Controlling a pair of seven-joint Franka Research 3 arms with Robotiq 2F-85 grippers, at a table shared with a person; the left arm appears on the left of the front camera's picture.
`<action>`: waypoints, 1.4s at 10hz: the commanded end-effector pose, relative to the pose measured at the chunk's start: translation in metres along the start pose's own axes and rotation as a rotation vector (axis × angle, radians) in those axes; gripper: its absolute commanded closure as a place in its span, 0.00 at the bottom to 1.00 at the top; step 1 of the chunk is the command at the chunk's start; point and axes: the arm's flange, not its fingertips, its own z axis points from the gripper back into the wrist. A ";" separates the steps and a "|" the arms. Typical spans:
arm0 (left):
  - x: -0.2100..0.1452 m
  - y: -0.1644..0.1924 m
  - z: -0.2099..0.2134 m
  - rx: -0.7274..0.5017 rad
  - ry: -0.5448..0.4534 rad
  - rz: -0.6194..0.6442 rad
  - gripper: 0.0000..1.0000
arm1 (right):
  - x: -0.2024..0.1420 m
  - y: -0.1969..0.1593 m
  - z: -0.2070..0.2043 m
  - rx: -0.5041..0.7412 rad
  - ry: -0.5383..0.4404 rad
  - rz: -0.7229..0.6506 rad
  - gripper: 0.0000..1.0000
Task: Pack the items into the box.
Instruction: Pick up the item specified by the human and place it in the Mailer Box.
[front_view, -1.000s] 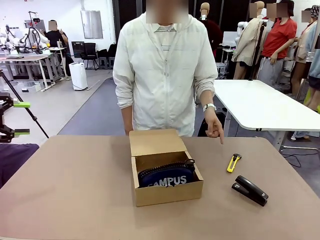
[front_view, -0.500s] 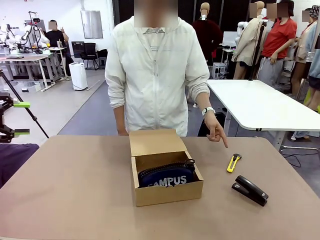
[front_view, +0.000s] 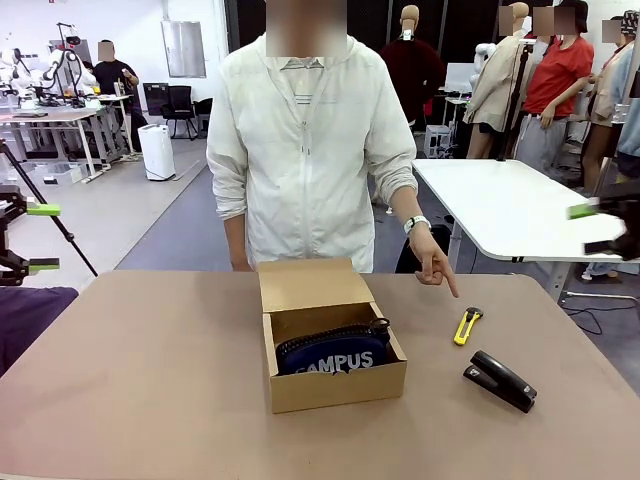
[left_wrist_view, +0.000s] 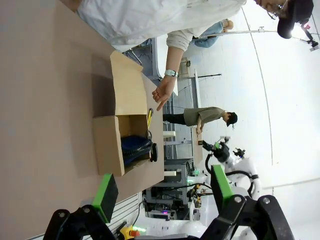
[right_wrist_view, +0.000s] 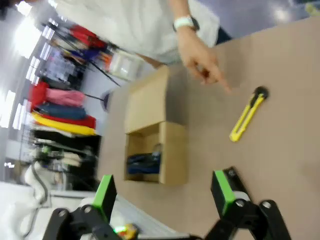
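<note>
Box (front_view: 335, 385) sits in the middle of the table (front_view: 150, 380). Its lid is open and leans back toward the person (front_view: 310, 150) who stands at the far side. The blue pouch (front_view: 330, 352) lies inside the box, and the white word "CAMPUS" shows over the front wall. The knife (front_view: 467, 326) is not in the box. It lies flat on the table, off to the right of the box and well apart from it. It is yellow with a black end. The black stapler (front_view: 500, 380) lies on the table near the knife, a bit closer to the robot. The person's hand (front_view: 432, 262) hangs low over the table with one finger pointing down. The fingertip is near the far end of the knife but does not touch it. The left gripper (front_view: 35, 238) is at the left side, off the edge of the table and far from the box. Its two fingers are spread wide and hold nothing. The right gripper (front_view: 598, 230) is at the right side, up in the air and well above the table. It looks blurry in the front view. In the right wrist view its green pads (right_wrist_view: 106, 187) are spread wide with nothing between them, and the knife and the box lie on the table beyond them.
</note>
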 end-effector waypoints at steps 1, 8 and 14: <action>0.001 -0.002 0.003 -0.002 0.010 0.004 0.03 | 0.033 0.007 -0.042 -0.318 0.230 0.147 0.00; 0.001 -0.002 0.003 -0.002 0.010 0.004 0.03 | 0.008 0.022 -0.216 -0.558 0.475 0.397 0.00; 0.001 -0.002 0.003 -0.002 0.010 0.004 0.03 | 0.025 0.016 -0.269 -0.950 0.520 0.147 0.00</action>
